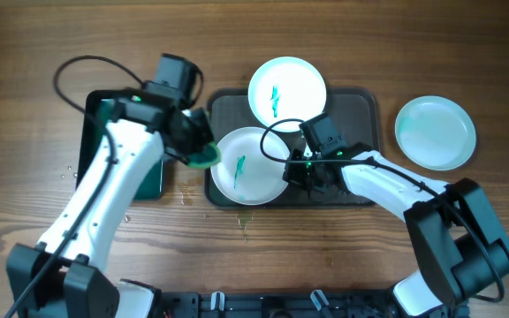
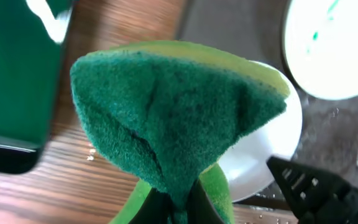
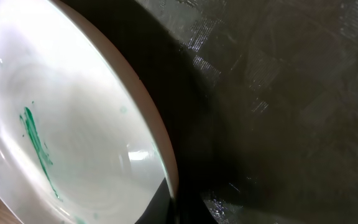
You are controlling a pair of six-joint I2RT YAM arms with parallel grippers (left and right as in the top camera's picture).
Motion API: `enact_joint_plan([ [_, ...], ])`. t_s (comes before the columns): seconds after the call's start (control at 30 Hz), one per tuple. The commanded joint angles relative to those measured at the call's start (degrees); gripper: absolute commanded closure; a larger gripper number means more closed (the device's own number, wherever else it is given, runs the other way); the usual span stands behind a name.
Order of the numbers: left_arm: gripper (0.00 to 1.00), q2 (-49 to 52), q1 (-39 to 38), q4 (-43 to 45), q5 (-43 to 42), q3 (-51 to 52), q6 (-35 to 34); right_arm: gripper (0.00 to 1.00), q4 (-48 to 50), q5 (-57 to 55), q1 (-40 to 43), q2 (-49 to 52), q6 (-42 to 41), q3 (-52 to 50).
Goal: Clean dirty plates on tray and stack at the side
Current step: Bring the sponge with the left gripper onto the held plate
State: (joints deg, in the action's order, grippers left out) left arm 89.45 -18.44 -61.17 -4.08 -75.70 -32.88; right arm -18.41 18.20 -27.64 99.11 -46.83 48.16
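Two white plates with teal smears lie on the dark tray (image 1: 360, 106): one at the back (image 1: 287, 88) and one at the front left (image 1: 250, 165). A third plate (image 1: 435, 132), with no smear, lies on the table to the right of the tray. My left gripper (image 1: 197, 150) is shut on a green sponge (image 2: 179, 118) at the front plate's left rim (image 2: 272, 149). My right gripper (image 1: 297, 170) is shut on the right rim of the front plate (image 3: 61, 137), one finger inside the rim and one outside.
A smaller black tray with a green inside (image 1: 104, 115) stands on the wooden table to the left, behind my left arm. Water droplets dot the table near it.
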Motion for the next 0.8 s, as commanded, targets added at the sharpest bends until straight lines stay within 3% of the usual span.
enact_joint_plan([
  [0.0, 0.96, 3.8, -3.6, 3.7, -2.0, 3.4, 0.2, 0.96, -0.2, 0.1, 0.1, 1.6, 0.8, 0.3],
  [0.37, 0.96, 19.3, -7.3, 11.1, -7.1, 3.7, 12.9, 0.96, -0.2, 1.2, 0.1, 1.6, 1.8, 0.3],
  [0.63, 0.96, 26.9, -7.4, 11.0, -7.8, 3.7, 16.3, 0.96, -0.2, 1.2, 0.1, 1.6, 1.9, 0.3],
  [0.77, 0.96, 27.6, -7.7, 11.1, -22.7, 3.7, 26.8, 0.96, -0.2, 1.4, 0.1, 1.6, 1.8, 0.3],
])
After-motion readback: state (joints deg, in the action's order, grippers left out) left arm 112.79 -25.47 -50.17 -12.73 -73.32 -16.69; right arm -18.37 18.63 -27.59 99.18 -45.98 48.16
